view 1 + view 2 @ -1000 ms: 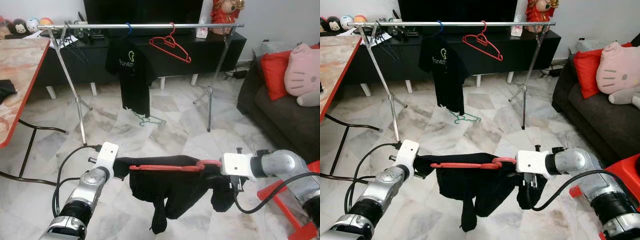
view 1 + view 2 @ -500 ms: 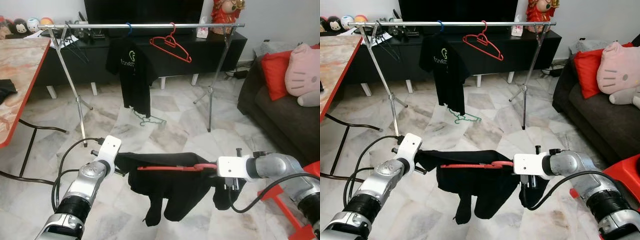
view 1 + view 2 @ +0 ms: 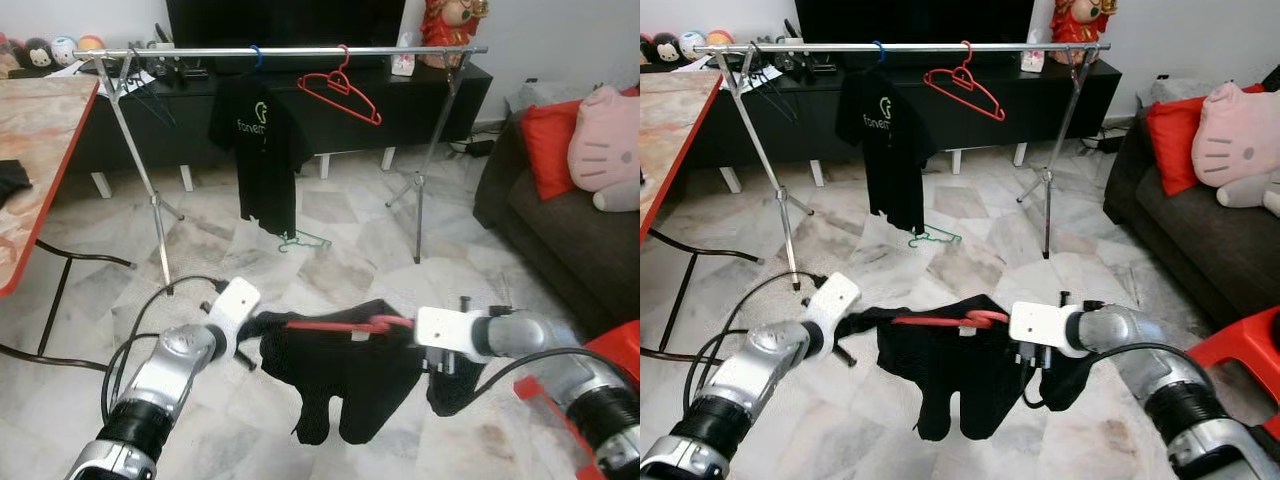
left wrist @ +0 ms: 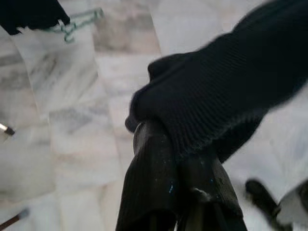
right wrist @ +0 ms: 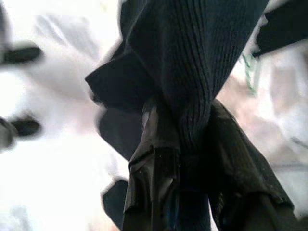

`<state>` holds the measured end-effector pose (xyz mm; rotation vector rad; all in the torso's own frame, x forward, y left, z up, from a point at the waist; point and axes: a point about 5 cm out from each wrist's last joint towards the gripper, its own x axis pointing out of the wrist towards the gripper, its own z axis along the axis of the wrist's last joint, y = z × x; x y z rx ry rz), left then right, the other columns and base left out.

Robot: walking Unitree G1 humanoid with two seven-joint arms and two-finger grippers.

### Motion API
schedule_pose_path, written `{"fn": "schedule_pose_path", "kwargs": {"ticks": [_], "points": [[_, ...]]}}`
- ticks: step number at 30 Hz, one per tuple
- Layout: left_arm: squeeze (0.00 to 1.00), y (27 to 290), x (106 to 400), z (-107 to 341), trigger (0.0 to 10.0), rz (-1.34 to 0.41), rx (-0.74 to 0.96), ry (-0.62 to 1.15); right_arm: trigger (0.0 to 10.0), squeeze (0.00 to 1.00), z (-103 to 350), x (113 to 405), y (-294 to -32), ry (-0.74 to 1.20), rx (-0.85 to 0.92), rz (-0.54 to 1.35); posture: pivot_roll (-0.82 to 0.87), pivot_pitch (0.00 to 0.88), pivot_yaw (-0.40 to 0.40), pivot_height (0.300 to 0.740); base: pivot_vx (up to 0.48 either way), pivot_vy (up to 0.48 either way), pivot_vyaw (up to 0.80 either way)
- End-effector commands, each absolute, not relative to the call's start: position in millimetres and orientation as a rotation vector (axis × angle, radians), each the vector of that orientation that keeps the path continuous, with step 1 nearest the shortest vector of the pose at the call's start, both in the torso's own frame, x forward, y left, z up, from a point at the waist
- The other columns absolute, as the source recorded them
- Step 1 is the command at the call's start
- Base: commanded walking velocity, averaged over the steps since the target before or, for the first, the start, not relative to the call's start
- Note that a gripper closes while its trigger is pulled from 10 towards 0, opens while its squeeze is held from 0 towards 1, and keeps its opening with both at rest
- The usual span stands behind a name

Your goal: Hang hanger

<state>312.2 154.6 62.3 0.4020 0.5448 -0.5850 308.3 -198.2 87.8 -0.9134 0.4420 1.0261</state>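
Observation:
A black knit garment [image 3: 345, 385] hangs on a red hanger [image 3: 335, 324] stretched level between my two arms, low over the marble floor. My left gripper [image 4: 166, 149] is shut on the garment's left end [image 3: 262, 332]. At the other end, the right gripper [image 5: 185, 139] is shut on a fold of the knit, below its white wrist block [image 3: 445, 328]. Farther ahead stands a silver clothes rail [image 3: 300, 50] carrying a black t-shirt [image 3: 262, 140] on a blue hanger and an empty red hanger [image 3: 342, 88].
A green hanger [image 3: 303, 240] lies on the floor under the t-shirt. A red-edged table [image 3: 45, 150] stands at the left, a dark sofa [image 3: 560, 230] with cushions at the right, and a red stool [image 3: 610, 350] near my right arm. Black cables [image 3: 70, 360] trail on the floor.
Both arms have drawn closer together, the left moving right and the right moving left. The garment has bunched up between them and the hanger sits slightly higher.

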Motion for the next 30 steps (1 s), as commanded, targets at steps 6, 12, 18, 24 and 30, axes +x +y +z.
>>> {"fn": "schedule_pose_path", "kwargs": {"ticks": [6, 12, 18, 24, 30], "points": [[0.00, 151, 312, 58, 10.0, -0.560, 0.467, 0.555, 0.0, 0.00, 111, 313, -203, 0.369, -0.879, 1.014, -0.08, 0.000, -0.072, 0.740, 0.000, 0.000, 0.00], [0.00, 155, 317, 59, 10.0, -0.507, 0.506, 0.534, 0.0, 0.00, 110, 303, -204, 0.403, -0.849, 1.113, -0.08, 0.000, -0.077, 0.740, 0.000, 0.000, 0.00], [0.00, 165, 334, 76, 10.0, -0.332, 0.469, 0.425, 0.0, 0.00, 101, 291, -210, 0.484, -0.928, 1.194, -0.08, 0.000, -0.077, 0.740, 0.000, 0.000, 0.00], [0.00, 168, 340, 86, 10.0, -0.262, 0.437, 0.365, 0.0, 0.00, 95, 287, -216, 0.538, -0.982, 1.218, -0.08, 0.000, -0.080, 0.740, 0.000, 0.000, 0.00], [0.00, 172, 338, 77, 10.0, -0.269, 0.491, 0.389, 0.0, 0.00, 101, 289, -219, 0.528, -0.969, 1.196, -0.08, 0.000, -0.081, 0.740, 0.000, 0.000, 0.00]]}}
